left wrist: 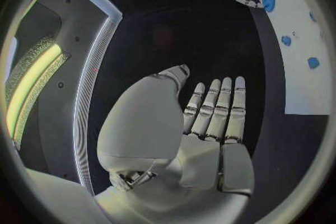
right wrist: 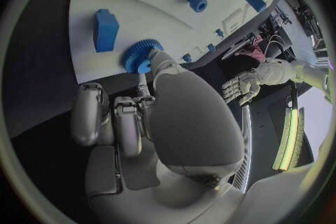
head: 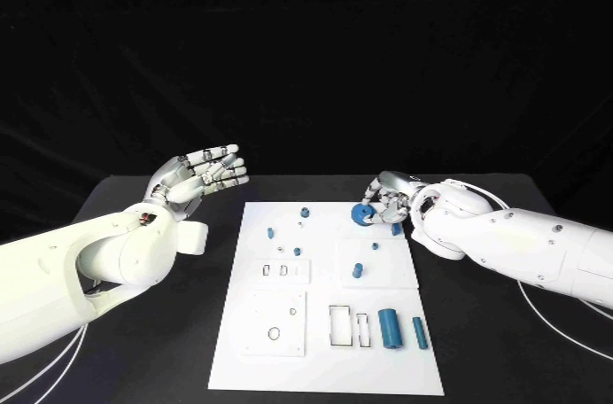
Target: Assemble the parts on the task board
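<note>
Two blue cylinders [head: 404,329] lie loose low on the task board [head: 326,369], lower middle. Upper right, the right hand [head: 387,200] pinches a blue gear [head: 363,213] over the board's top edge. Left hand [head: 202,175], upper left, is spread, holding nothing. Looks like gear placement; next it needs lining up on its peg.

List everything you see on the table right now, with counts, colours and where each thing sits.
Table: one, black, under everything.
Task board: one, white, middle of the table.
Gear: one, blue, toothed, at the board's far right, held in the right hand.
Cylinders: two, blue, lying side by side at the board's near right.
Small parts: several, blue, scattered over the board's far half.
Left hand: one, silver, fingers spread, raised left of the board, holding nothing.
Right hand: one, silver, gripping the gear.
</note>
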### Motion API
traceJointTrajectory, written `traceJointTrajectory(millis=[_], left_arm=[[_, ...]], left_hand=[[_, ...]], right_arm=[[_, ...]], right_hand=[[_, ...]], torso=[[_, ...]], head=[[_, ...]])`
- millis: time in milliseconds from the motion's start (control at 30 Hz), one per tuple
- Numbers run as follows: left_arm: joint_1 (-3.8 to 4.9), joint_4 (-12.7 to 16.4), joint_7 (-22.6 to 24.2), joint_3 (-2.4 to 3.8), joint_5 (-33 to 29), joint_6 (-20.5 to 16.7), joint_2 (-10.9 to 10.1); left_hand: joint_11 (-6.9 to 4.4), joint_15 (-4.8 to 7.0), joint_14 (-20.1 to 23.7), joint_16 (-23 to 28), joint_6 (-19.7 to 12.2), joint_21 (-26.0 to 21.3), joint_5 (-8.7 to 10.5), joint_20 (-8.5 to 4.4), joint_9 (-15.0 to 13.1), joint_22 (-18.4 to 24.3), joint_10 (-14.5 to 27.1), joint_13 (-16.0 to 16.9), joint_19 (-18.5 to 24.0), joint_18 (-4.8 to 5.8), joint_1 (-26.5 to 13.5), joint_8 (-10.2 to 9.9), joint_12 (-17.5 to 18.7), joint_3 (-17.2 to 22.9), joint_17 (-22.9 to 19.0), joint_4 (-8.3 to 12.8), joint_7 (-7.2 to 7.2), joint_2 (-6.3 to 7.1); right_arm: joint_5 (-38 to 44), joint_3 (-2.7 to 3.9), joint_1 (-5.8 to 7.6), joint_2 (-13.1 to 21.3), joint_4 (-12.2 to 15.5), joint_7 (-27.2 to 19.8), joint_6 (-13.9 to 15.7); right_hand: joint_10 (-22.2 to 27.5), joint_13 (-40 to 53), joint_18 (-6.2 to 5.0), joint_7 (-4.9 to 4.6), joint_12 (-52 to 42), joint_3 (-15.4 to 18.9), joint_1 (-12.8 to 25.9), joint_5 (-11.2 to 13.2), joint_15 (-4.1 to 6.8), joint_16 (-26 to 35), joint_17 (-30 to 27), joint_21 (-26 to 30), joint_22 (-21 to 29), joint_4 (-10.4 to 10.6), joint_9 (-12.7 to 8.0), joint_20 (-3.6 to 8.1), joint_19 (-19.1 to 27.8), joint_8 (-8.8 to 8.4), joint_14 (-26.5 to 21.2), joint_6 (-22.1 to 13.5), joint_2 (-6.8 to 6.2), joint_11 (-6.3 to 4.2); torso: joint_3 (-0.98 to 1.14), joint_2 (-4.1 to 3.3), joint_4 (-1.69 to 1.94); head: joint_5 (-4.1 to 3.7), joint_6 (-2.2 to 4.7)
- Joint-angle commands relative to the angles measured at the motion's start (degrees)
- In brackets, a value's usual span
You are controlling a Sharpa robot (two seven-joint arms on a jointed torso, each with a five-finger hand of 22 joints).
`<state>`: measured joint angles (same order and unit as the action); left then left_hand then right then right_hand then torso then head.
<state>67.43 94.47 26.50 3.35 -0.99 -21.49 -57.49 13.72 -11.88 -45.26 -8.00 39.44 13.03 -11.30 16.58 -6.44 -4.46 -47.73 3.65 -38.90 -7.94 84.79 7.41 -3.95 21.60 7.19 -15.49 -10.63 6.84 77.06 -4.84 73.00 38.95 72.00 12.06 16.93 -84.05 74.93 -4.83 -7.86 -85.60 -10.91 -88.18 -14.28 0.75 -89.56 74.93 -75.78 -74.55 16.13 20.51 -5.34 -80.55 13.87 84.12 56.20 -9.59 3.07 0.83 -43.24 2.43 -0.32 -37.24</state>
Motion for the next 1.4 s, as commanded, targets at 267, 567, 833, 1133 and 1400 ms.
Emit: traceJointTrajectory(millis=[267, 567, 833, 1133, 1400], left_arm=[[0.1, 0.0, 0.1, 0.04, -0.2, 1.3, 0.1], [0.1, -0.1, 0.1, 0.04, -0.2, 1.2, 0.1], [0.1, -0.1, 0.1, 0.04, -0.2, 1.3, 0.4], [0.11, -0.1, 0.1, 0.04, -0.2, 1.2, 0.7], [0.12, -0.1, 0.0, 0.04, -0.2, 1.2, 0.8]], left_hand=[[0.06, 0.02, -0.4, -0.4, 0.2, 0.3, 0.2, 0.05, -0.1, 0.0, -0.6, 0.0, -0.6, -0.9, -0.4, 0.3, -0.2, 0.5, 0.1, 0.1, -5.81, 0.03], [0.05, 0.02, -0.4, -0.4, 0.3, 0.3, 0.21, 0.05, -0.1, 0.0, -0.6, 0.0, -0.6, -0.9, -0.4, 0.3, -0.2, 0.6, 0.1, 0.1, -5.8, 0.03], [0.05, 0.02, -0.4, -0.4, 0.3, 0.3, 0.21, 0.05, -0.1, 0.0, -0.6, 0.0, -0.6, -0.9, -0.4, 0.3, -0.2, 0.6, 0.1, 0.1, -5.8, 0.03], [0.05, 0.02, -0.4, -0.4, 0.3, 0.3, 0.21, 0.05, -0.1, 0.0, -0.6, 0.0, -0.6, -0.9, -0.4, 0.3, -0.2, 0.6, 0.1, 0.1, -5.8, 0.03], [0.04, 0.03, -0.4, -0.4, 0.3, 0.3, 0.23, 0.05, -0.1, 0.0, -0.6, 0.0, -0.6, -0.91, -0.5, 0.3, -0.2, 0.8, 0.1, 0.1, -5.78, 0.05]], right_arm=[[5.3, -0.17, -0.32, 0.3, 2.1, 0.4, 5.8], [7.5, -0.17, -0.35, 0.1, 8.6, -0.2, 13.9], [9.4, -0.18, -0.72, -2.9, 11.0, 1.0, 14.2], [8.1, -0.38, -2.16, -6.7, 9.7, 2.7, 11.8], [8.2, -0.56, -2.57, -8.9, 7.9, 4.9, 10.4]], right_hand=[[-2.1, 9.6, 1.04, 0.68, -0.4, -3.6, 0.9, -1.1, 0.58, -0.3, 14.5, -0.6, -0.7, 0.4, 0.6, 0.52, -0.4, 0.19, 5.8, 1.5, -0.81, -0.53], [-2.6, 10.2, 1.46, 0.76, -0.7, -5.4, 3.0, -1.3, 0.6, -0.2, 14.3, -2.2, -2.6, 0.3, 0.7, 0.54, -1.5, 0.06, 5.7, 1.4, -1.08, -0.59], [-2.6, 10.3, 1.46, 0.77, -0.8, -5.6, 3.1, -1.4, 0.6, -0.2, 14.3, -2.2, -2.6, 0.3, 0.7, 0.55, -1.5, 0.04, 5.7, 1.4, -1.12, -0.59], [-2.5, 10.2, 1.41, 0.78, -0.7, -6.1, 3.2, -1.4, 0.62, -0.2, 14.2, -2.0, -2.4, 0.2, 0.8, 0.57, -1.4, 0.02, 5.7, 1.4, -1.14, -0.61], [-2.5, 10.2, 1.39, 0.76, -0.7, -6.4, 3.3, -1.3, 0.62, -0.2, 14.1, -2.0, -2.4, 0.2, 0.8, 0.57, -1.4, -0.01, 5.7, 1.4, -1.09, -0.59]], torso=[[-0.02, 0.0, 0.07], [0.0, -0.01, 0.03], [-0.13, -0.02, 0.16], [-0.05, -0.11, 0.04], [-0.17, -0.03, 0.13]], head=[[-0.01, 0.12], [0.35, 0.19], [0.52, 0.16], [0.91, 0.24], [0.97, 0.23]])
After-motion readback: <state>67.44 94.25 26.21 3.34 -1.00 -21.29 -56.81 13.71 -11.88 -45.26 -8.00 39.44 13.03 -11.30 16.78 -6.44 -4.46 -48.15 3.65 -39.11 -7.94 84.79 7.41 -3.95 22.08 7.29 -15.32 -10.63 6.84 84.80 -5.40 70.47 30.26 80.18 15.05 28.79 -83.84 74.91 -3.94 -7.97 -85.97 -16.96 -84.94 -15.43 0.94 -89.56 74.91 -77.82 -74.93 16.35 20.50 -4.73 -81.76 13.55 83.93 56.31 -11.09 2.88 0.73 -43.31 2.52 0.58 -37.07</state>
